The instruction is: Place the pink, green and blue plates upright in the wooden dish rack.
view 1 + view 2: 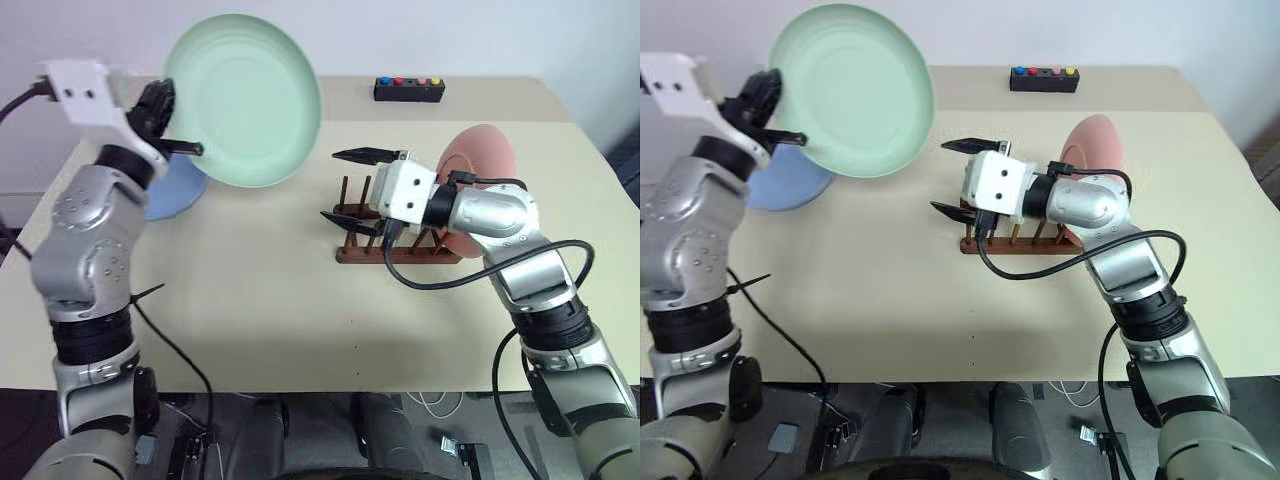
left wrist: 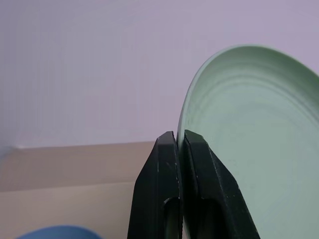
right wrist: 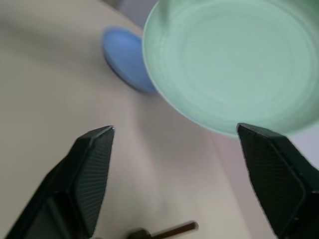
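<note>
The pale green plate [image 1: 245,100] is lifted above the table's left side, tilted with its face toward me. My left gripper [image 1: 178,146] is shut on its left rim, and the two fingers [image 2: 167,164] pinch the edge in the left wrist view. The blue plate [image 1: 178,190] lies flat on the table below it, partly behind my left arm. The pink plate [image 1: 485,150] stands upright at the right end of the wooden dish rack [image 1: 400,252]. My right gripper [image 1: 338,185] is open and empty just left of the rack, pointing toward the green plate [image 3: 234,59].
A small black box with coloured buttons [image 1: 408,89] sits near the far edge of the beige table [image 1: 270,300]. A black cable loops from my right wrist down over the table in front of the rack.
</note>
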`<state>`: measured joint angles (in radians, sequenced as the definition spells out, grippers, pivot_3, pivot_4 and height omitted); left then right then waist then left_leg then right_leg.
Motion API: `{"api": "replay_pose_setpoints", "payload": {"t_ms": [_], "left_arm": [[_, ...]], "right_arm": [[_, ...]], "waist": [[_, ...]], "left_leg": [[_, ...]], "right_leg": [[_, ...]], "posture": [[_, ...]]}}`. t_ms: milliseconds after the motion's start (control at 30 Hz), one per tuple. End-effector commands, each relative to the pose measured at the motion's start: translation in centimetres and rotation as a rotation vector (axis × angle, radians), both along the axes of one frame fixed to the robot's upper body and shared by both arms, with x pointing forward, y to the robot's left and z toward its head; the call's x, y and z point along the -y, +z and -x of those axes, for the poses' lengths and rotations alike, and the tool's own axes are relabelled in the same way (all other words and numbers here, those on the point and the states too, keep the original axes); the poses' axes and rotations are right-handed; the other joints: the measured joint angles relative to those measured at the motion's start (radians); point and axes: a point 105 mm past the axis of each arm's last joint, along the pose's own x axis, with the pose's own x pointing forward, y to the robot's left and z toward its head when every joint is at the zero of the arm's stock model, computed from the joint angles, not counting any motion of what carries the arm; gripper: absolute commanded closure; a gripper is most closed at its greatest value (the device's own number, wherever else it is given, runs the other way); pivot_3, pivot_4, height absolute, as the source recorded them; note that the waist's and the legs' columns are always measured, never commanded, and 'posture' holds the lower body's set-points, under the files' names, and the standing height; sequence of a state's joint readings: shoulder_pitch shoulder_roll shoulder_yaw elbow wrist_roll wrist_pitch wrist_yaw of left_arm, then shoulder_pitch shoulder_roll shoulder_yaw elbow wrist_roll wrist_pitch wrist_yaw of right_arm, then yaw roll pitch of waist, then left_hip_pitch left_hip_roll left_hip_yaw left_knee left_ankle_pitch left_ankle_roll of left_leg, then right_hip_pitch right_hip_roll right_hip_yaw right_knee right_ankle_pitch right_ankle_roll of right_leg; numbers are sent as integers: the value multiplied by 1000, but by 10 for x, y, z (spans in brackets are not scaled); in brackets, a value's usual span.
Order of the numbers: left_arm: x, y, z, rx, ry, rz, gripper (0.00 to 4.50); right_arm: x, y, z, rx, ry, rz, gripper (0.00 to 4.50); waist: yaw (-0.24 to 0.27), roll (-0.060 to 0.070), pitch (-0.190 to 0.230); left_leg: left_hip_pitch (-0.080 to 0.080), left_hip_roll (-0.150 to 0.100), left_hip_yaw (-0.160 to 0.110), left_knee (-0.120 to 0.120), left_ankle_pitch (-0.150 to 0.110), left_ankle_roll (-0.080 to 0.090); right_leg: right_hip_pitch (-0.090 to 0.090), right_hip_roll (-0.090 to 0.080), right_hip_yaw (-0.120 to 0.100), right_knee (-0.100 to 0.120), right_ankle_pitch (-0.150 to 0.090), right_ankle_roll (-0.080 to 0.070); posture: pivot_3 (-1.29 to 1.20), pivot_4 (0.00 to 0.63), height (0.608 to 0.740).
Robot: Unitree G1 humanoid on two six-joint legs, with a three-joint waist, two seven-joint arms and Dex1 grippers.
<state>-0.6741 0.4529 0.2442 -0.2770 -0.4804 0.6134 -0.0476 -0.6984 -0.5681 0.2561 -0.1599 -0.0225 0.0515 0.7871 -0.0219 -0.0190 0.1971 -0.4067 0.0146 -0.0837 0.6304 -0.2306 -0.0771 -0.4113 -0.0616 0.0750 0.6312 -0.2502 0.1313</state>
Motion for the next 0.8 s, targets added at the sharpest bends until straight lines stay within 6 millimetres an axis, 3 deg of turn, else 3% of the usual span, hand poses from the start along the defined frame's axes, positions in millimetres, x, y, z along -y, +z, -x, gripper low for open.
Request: {"api": "replay_pose_setpoints", "payload": {"t_ms": [33, 367, 567, 667, 800], "left_arm": [[19, 22, 6, 60, -16, -11, 4449], [48, 23, 10, 36, -104, -28, 4449], [58, 24, 13, 33, -148, -19, 4449], [60, 23, 13, 27, -149, -18, 4500], [62, 21, 13, 17, -167, -3, 4500]], "right_arm": [[-10, 12, 0, 151, -1, 25, 486], [-23, 13, -12, 304, -22, 92, 486], [-26, -1, -18, 331, -23, 162, 486], [-26, -6, -18, 332, -19, 173, 1315], [-24, -10, -20, 352, -25, 199, 3303]], "waist": [[1, 0, 0], [1, 0, 0], [3, 0, 0], [2, 0, 0], [2, 0, 0]], "left_leg": [[0, 0, 0, 0, 0, 0], [0, 0, 0, 0, 0, 0], [0, 0, 0, 0, 0, -1], [0, 0, 0, 0, 0, -1], [0, 0, 0, 0, 0, -1]], "right_leg": [[0, 0, 0, 0, 0, 0], [0, 0, 0, 0, 0, 0], [0, 0, 0, 0, 0, 0], [0, 0, 0, 0, 0, 0], [0, 0, 0, 0, 0, 0]], "posture": [[0, 150, 730], [0, 150, 730], [0, 150, 730], [0, 150, 730], [0, 150, 730]]}}
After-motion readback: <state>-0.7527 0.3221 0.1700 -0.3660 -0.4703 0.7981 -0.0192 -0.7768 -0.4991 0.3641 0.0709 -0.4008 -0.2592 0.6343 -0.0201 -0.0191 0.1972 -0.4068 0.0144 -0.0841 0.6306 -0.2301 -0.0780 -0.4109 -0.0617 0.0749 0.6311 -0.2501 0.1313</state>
